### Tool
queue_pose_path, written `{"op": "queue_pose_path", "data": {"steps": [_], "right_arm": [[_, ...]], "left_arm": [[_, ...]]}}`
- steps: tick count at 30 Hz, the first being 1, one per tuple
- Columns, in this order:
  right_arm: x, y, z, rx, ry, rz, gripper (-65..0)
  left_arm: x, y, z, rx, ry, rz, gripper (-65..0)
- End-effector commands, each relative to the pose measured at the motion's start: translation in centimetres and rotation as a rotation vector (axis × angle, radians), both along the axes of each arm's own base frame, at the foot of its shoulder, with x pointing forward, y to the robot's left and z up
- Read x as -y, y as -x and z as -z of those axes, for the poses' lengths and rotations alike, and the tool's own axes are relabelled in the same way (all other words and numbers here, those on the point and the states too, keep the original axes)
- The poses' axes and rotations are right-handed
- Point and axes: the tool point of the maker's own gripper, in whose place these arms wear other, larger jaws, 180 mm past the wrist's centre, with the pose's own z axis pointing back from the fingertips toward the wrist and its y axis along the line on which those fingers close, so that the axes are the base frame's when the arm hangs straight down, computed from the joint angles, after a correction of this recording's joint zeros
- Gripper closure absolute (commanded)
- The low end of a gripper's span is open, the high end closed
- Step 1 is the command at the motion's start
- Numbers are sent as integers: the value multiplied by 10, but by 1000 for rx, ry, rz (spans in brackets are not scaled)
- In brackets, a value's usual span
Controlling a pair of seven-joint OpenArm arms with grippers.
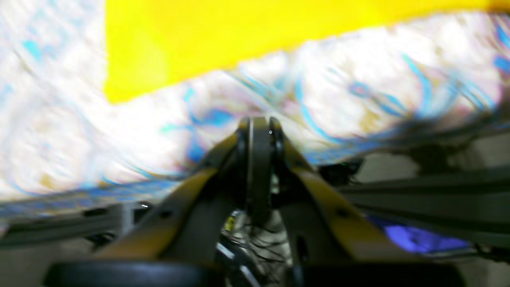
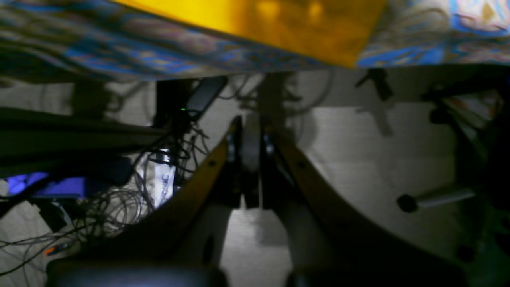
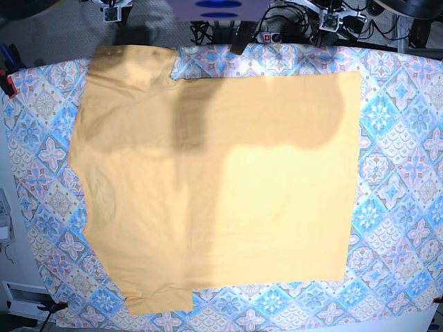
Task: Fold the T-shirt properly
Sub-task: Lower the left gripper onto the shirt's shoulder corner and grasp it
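The pale yellow-orange T-shirt [image 3: 221, 180] lies spread flat on the patterned tablecloth [image 3: 398, 159], with the neckline at the left and the sleeves toward the far-left and near-left corners. Both arms are drawn back past the table's far edge. In the left wrist view my left gripper [image 1: 259, 121] is shut and empty, hovering over the tablecloth [image 1: 358, 87] a little short of the T-shirt's edge [image 1: 223, 36]. My right gripper [image 2: 250, 119] is also shut with nothing in it. It hangs off the table's edge, and the T-shirt [image 2: 279, 24] shows beyond it.
Shadows of the arms fall across the shirt's far half. Cables and a power strip [image 3: 266, 33] lie on the floor behind the table. Black clamps [image 3: 8, 86] hold the cloth at the table's corners. A tangle of wires [image 2: 119, 199] shows under the right gripper.
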Motion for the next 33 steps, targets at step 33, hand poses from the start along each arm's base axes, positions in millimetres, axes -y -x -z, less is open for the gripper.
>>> {"op": "queue_pose_path", "data": {"steps": [33], "right_arm": [[7,-31,-24,46,29,-6,0]], "left_arm": [[-52,-83,-24,-81,531,-463,-32]]}}
